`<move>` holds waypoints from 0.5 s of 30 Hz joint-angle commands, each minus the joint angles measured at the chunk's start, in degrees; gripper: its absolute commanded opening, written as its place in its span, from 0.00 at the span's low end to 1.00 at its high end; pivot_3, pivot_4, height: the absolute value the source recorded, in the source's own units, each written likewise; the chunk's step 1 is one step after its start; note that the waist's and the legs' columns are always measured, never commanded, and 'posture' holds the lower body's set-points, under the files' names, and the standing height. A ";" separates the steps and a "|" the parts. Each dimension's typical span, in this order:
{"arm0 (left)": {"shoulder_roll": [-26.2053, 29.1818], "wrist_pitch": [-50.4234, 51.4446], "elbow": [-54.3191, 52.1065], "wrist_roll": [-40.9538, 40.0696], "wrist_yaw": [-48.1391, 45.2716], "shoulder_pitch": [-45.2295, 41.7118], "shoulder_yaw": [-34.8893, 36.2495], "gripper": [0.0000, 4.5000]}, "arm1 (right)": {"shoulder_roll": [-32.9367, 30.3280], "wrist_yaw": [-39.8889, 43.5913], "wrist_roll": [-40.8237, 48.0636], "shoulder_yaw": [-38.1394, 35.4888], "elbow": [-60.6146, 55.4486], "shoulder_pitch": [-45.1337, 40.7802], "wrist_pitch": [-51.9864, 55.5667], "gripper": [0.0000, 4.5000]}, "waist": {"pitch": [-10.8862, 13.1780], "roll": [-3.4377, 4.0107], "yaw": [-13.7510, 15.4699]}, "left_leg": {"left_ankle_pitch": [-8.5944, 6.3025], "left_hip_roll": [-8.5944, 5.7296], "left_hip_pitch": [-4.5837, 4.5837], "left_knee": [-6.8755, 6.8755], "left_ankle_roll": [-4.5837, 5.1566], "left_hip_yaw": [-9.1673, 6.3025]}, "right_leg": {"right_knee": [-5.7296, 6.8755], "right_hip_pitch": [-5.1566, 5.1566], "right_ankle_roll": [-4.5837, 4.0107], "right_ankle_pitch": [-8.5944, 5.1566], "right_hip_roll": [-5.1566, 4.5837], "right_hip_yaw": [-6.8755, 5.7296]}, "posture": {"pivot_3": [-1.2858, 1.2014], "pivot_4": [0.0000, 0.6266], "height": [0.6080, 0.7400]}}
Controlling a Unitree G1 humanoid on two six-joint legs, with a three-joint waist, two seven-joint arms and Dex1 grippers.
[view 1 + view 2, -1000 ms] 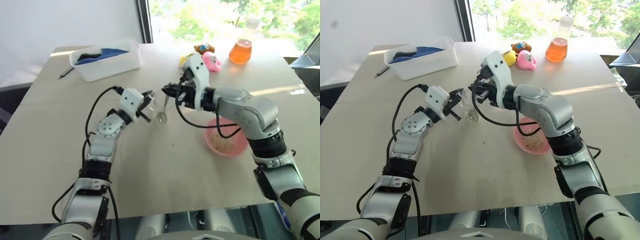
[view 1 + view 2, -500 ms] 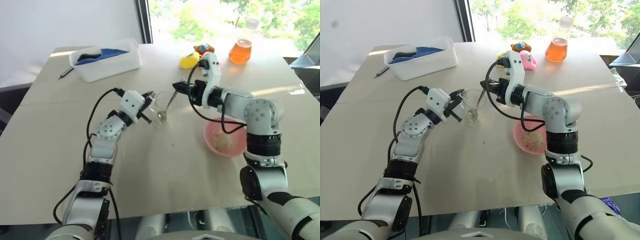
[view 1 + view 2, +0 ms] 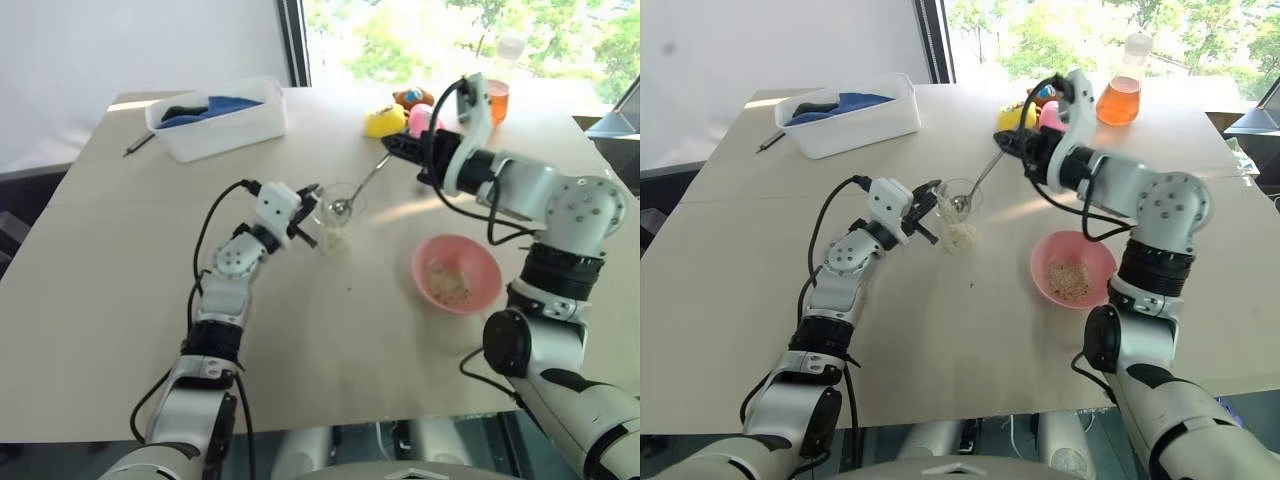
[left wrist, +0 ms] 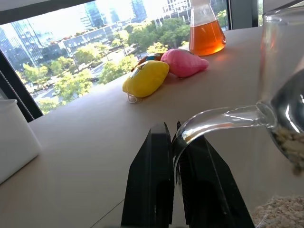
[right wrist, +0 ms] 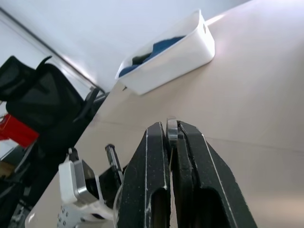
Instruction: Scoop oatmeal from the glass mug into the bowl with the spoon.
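The glass mug (image 3: 336, 212) is at mid-table, and my left gripper (image 3: 308, 212) is shut on its side handle (image 4: 216, 118). Pale oatmeal (image 3: 958, 237) lies in the mug's bottom. My right gripper (image 3: 390, 146) is up behind the mug, shut on the thin handle of the silver spoon (image 3: 362, 185). The spoon slants down to the mug, and its round end (image 3: 960, 204) is just inside the mug's mouth. The pink bowl (image 3: 482, 262) sits to the right of the mug, below my right forearm. It holds a small heap of flakes (image 3: 448, 284).
A white tub (image 3: 218, 122) with blue cloth stands at the back left, with a dark pen (image 3: 135, 145) beside it. A yellow toy (image 3: 383, 121), a pink toy (image 3: 418, 117) and a flask of orange liquid (image 3: 1118, 92) are at the back right, close behind my right wrist.
My right hand has swung right and upward and rolled, drawing the spoon back so its round end sits at the mug's mouth. The left gripper and mug shifted slightly right.
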 commanded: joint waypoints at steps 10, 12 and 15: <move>-4.77 -5.61 8.57 0.13 0.29 -6.63 -1.69 0.01 | -2.75 -11.76 6.62 -18.62 -1.33 -3.55 11.02 0.00 | 0.00 0.00 0.11 | 0.01 -0.01 -0.56 0.43 0.02 0.08 | 0.44 -0.47 0.01 0.00 0.02 -0.02 | 0.52 0.24 1.00; -5.19 -6.46 9.72 0.27 0.33 -7.08 -1.86 0.01 | -2.92 -13.17 7.70 -20.43 -1.38 -3.75 11.36 0.00 | 0.00 0.00 0.01 | 0.00 -0.01 -0.53 0.44 0.04 0.12 | 0.54 -0.50 0.01 0.00 0.03 0.02 | 0.52 0.24 1.00; -5.60 -7.26 10.62 0.23 0.09 -7.47 -1.96 0.01 | -2.97 -14.98 9.62 -21.78 -1.56 -3.51 11.37 0.00 | 0.00 0.00 -0.21 | -0.08 0.00 -0.51 0.44 0.21 0.13 | 0.70 -0.56 0.00 0.00 0.06 0.04 | 0.52 0.24 1.00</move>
